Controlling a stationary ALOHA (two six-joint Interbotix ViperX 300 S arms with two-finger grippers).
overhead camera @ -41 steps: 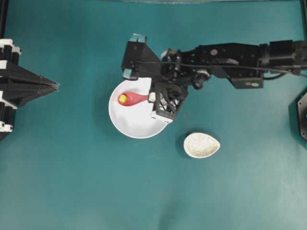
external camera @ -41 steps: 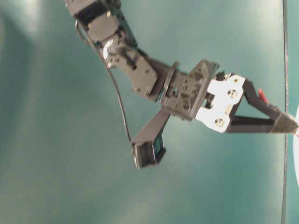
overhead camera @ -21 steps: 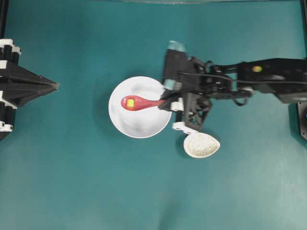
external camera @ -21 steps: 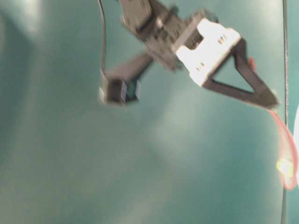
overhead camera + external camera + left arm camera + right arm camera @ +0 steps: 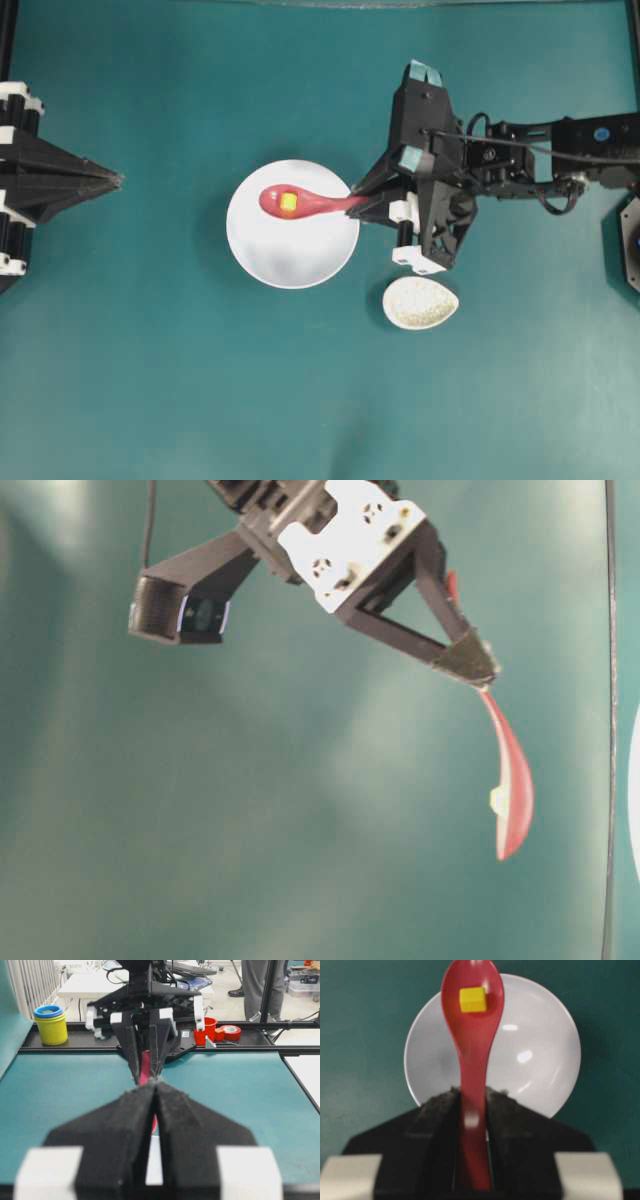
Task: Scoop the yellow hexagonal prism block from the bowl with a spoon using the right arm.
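Hardly any legible text, label, brand, number or sign anywhere; only a blurred word, something like 'scotte', on the pale equipment (image 5: 82, 966) behind the table at about eleven o'clock in the left wrist view.

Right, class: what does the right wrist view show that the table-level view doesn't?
Only the right wrist view shows the white bowl under the spoon and the yellow block's flat faces. Only the table-level view shows the wrist camera and the spoon side-on, hanging clear of the surface. Both show the right end effector clamping the red spoon's handle.
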